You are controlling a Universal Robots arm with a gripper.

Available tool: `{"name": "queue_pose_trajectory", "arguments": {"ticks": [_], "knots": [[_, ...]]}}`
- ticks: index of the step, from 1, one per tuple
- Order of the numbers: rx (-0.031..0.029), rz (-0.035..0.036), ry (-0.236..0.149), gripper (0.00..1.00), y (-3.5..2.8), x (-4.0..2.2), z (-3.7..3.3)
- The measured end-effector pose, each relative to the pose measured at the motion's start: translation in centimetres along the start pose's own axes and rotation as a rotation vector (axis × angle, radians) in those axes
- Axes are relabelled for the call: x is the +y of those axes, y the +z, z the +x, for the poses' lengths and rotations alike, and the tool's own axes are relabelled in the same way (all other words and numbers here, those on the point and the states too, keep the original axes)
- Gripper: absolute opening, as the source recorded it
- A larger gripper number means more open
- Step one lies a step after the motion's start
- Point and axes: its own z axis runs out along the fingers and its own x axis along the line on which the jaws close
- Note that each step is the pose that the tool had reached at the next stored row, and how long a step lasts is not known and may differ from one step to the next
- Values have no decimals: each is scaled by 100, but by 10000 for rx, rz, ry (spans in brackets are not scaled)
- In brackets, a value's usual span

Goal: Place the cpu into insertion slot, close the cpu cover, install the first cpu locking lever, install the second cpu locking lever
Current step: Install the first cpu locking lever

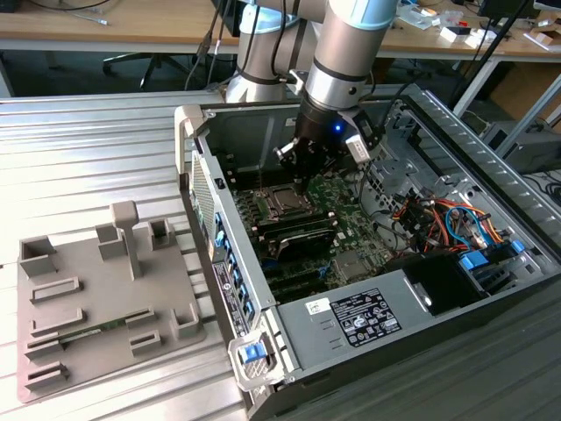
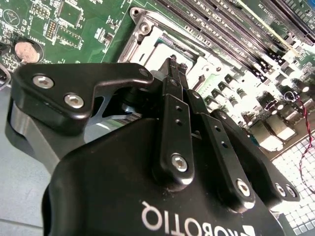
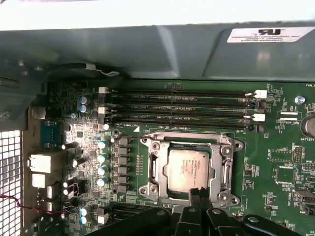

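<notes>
The cpu (image 3: 187, 169), a small silver-tan square, lies flat in the insertion slot (image 1: 282, 203) on the green motherboard (image 3: 280, 147). The cpu cover (image 3: 224, 169), a thin silver frame, lies down around the chip. In the first wrist view my gripper (image 3: 197, 193) is shut, and its black tips reach the chip's near edge with nothing visible between them. The second wrist view shows the gripper (image 2: 173, 63) with its two fingers together just above a corner of the socket's metal frame (image 2: 142, 29). In the exterior view the gripper (image 1: 301, 182) hangs inside the open computer case, right over the socket.
Long black memory slots (image 3: 182, 105) run beside the socket, and a row of capacitors (image 3: 102, 162) stands at its other side. The grey case wall (image 3: 147, 44) rises behind. A grey fixture plate (image 1: 96, 298) lies at the exterior view's left. Cables (image 1: 438, 219) and a power supply (image 1: 359, 316) fill the case's right.
</notes>
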Motion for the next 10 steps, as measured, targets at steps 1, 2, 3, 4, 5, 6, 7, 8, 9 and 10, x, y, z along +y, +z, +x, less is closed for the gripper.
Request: {"name": "queue_pose_trajectory", "arguments": {"ticks": [1,2,3,4,5,6,7,8,9,10], "knots": [[-8,-152,-8,11,0,0,0],[-16,-300,-11,11,0,0,0],[-28,-567,-19,11,0,0,0],[-38,-759,-40,11,1,0,0],[-40,-798,-189,11,0,0,0],[-45,-845,-419,11,0,0,0],[-48,-859,-572,11,1,1,0],[-48,-866,-632,11,1,1,0],[-48,-867,-634,11,0,0,0],[-48,-869,-634,11,0,0,0]]}}
